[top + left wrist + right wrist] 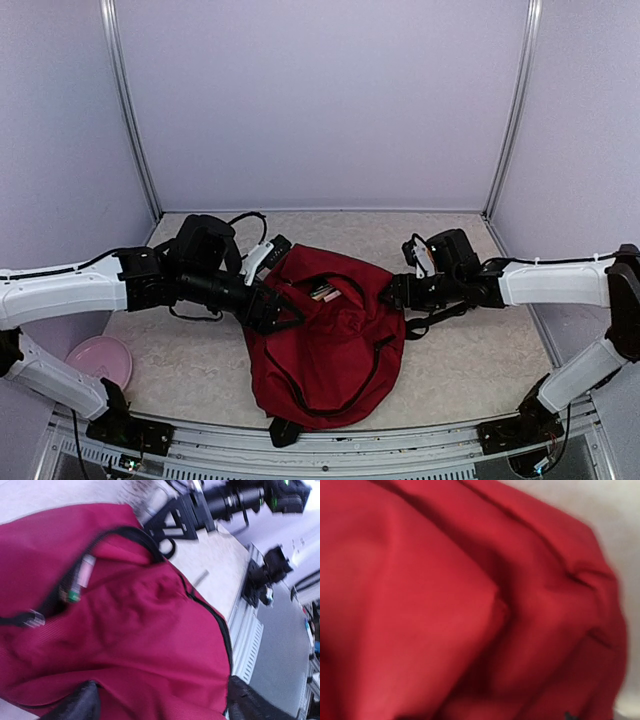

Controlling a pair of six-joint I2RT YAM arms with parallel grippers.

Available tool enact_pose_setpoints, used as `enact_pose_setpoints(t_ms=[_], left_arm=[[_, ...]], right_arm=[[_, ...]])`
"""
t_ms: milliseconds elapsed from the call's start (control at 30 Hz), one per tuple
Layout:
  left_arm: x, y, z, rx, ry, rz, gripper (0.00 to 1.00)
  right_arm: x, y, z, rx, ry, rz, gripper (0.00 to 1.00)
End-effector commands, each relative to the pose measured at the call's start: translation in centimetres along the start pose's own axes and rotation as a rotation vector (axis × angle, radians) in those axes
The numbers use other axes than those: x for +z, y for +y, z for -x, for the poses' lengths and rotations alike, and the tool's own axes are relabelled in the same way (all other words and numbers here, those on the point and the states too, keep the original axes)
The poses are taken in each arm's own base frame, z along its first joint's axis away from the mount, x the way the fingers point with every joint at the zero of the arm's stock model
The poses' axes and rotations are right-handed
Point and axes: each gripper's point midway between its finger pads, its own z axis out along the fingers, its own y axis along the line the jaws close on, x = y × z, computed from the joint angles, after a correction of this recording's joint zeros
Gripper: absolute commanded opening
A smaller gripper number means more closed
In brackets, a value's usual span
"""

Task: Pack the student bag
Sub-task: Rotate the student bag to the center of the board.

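The student bag (330,340) is a dark red backpack lying flat in the middle of the table, its top opening unzipped. Small items (322,291) show inside the opening; the left wrist view shows a pink and green one (80,580) beside the black zipper line. My left gripper (284,306) is at the bag's left edge. Its black fingertips (75,705) stand wide apart over the red fabric (150,630), open. My right gripper (393,293) is against the bag's right edge. The right wrist view shows only blurred red fabric (445,605), with its fingers hidden.
A pink bowl (100,358) sits near the front left corner. The black cables and white and black piece by the bag's top left are part of my left arm. A black strap end (285,432) hangs over the front rail (400,440). Lilac walls close the back and sides.
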Motion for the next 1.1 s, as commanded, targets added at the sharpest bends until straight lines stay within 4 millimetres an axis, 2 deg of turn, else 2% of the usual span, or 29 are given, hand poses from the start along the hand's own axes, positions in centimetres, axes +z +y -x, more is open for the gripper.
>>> enact_pose_setpoints(t_ms=[0,33,167,267,333,467,533,633,733,833,867,933,1067], left_arm=[[-1.6,1.8,2.6,-0.029,-0.057,-0.009,0.96],[-1.6,2.0,2.4,-0.033,-0.053,-0.010,0.98],[-2.2,2.5,1.7,-0.035,-0.061,0.019,0.99],[-3.6,4.3,2.2,-0.057,-0.113,0.114,0.99],[-4.9,6.1,2.7,-0.092,-0.167,0.192,0.99],[-7.0,10.5,2.1,-0.206,-0.266,0.335,0.99],[-7.5,13.0,1.0,-0.315,-0.322,0.380,0.99],[-7.2,15.1,-0.8,-0.441,-0.385,0.341,0.95],[-6.7,15.8,-1.8,-0.486,-0.432,0.310,0.91],[-6.4,16.4,-2.3,-0.499,-0.475,0.307,0.83],[-6.3,16.6,-2.2,-0.504,-0.490,0.300,0.81],[-6.0,16.8,-1.8,-0.517,-0.510,0.279,0.79],[-5.6,17.0,-1.0,-0.539,-0.536,0.239,0.76]], right_arm=[[2.4,2.4,2.7,-0.027,-0.026,0.100,0.75],[2.9,2.6,3.3,-0.040,-0.029,0.100,0.72],[5.2,2.8,5.7,-0.099,-0.027,0.100,0.54],[6.7,2.7,8.5,-0.137,-0.051,0.106,0.33],[8.1,2.5,10.3,-0.184,-0.049,0.118,0.24],[11.1,3.7,13.6,-0.262,-0.019,0.152,0.25],[11.3,4.6,16.2,-0.301,-0.047,0.149,0.27],[9.9,5.5,19.1,-0.337,-0.096,0.120,0.30],[7.4,5.6,20.8,-0.361,-0.150,0.052,0.43],[4.9,5.3,21.4,-0.376,-0.198,-0.039,0.45],[4.2,5.8,21.3,-0.403,-0.217,-0.057,0.44],[3.0,9.1,20.4,-0.535,-0.266,-0.036,0.43],[2.4,17.1,16.0,-0.900,-0.363,-0.041,0.40]])
